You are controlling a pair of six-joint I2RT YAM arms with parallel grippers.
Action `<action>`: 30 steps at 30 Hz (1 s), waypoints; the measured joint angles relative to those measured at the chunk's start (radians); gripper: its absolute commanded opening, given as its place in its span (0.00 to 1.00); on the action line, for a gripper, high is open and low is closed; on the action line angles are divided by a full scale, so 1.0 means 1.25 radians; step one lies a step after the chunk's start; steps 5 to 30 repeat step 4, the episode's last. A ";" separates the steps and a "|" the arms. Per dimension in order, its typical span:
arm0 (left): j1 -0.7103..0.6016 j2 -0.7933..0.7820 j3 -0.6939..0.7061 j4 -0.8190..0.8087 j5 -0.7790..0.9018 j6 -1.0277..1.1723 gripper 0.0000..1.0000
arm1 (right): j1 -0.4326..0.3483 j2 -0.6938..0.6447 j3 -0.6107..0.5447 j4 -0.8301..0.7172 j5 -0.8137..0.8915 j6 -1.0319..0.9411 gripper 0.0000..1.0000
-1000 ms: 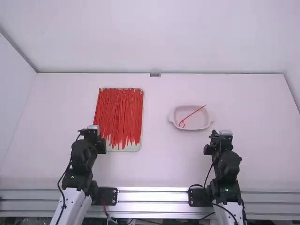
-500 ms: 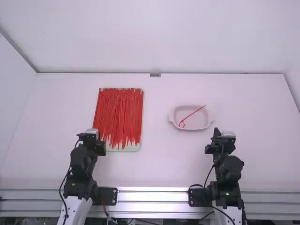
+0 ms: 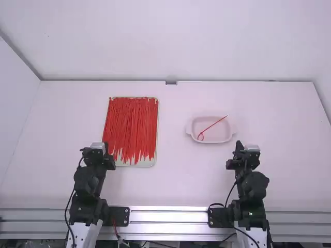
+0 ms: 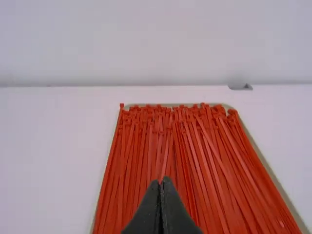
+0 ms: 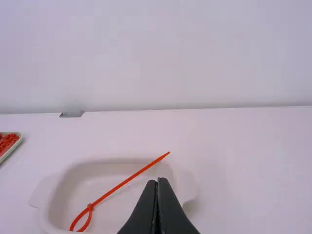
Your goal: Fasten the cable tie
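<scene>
We are looking from left to right. Our left gripper [image 4: 161, 182] is sitting near the front of the table [image 3: 62, 129], with its two fingers pressed together and nothing between them. Just ahead of it a tray [image 3: 135, 164] is holding a big pile of red cable ties [image 3: 131, 129], all lying straight. Further right a white dish [image 3: 192, 127] is holding one red cable tie [image 3: 209, 127] with a small loop at one end. Its tail is poking over the rim. Our right gripper [image 5: 157, 181] is sitting in front of the dish, pinched closed and empty.
</scene>
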 measured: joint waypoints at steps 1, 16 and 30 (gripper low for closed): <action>0.000 -0.010 0.000 0.000 0.000 0.000 0.00 | 0.000 0.000 0.000 0.000 -0.001 0.000 0.00; 0.000 -0.027 0.000 0.000 0.000 0.000 0.00 | 0.000 0.000 0.000 0.000 -0.001 0.001 0.00; 0.000 -0.027 0.000 0.000 0.000 0.000 0.00 | 0.000 0.000 0.000 0.000 -0.001 0.001 0.00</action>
